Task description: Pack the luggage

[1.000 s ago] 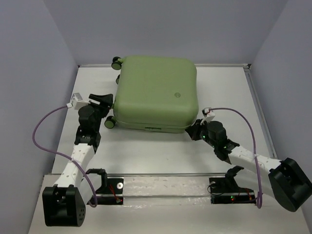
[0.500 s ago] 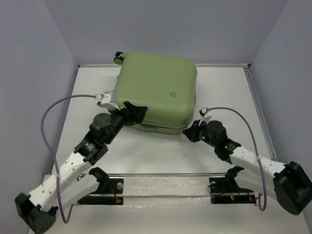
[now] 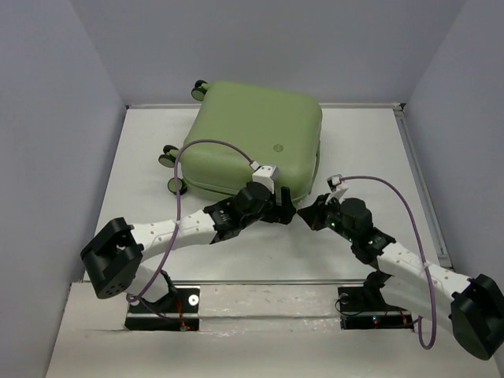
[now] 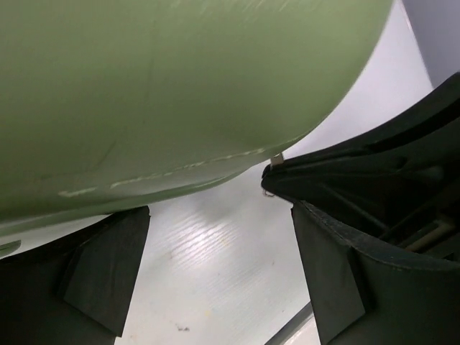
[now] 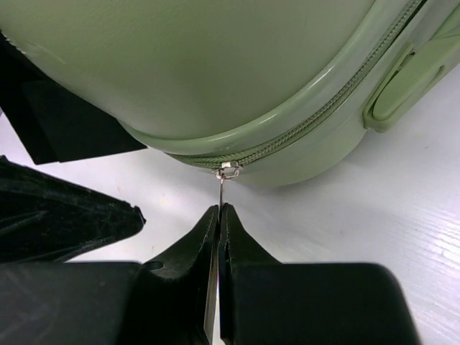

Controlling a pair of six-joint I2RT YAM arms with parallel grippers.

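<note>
White tabletop [image 3: 236, 252] under plain grey walls carries the luggage [image 3: 252, 138]. It lies flat and closed in the upper middle of the overhead frame. Its pale sage shell is smooth and glossy with rounded corners, and black wheels [image 3: 168, 157] poke out at its left edge. Since a second ago it has turned a little, and the upper wheel now sits further to the right.

A zipper [image 5: 323, 108] follows the seam, and its small metal pull [image 5: 224, 180] hangs at the near corner. My right pincer [image 5: 219, 210] is clenched on that pull, tips pressed together with the tab between them.

My left pincer [image 3: 285, 207] sat at the case's left side a second ago. It has swung across to the lower middle of the frame, just beside the right one. It stands spread wide and grasps nothing, its fingers under the shell's lower curve.

I judge the zipping is the step in hand, with the left still free.
</note>
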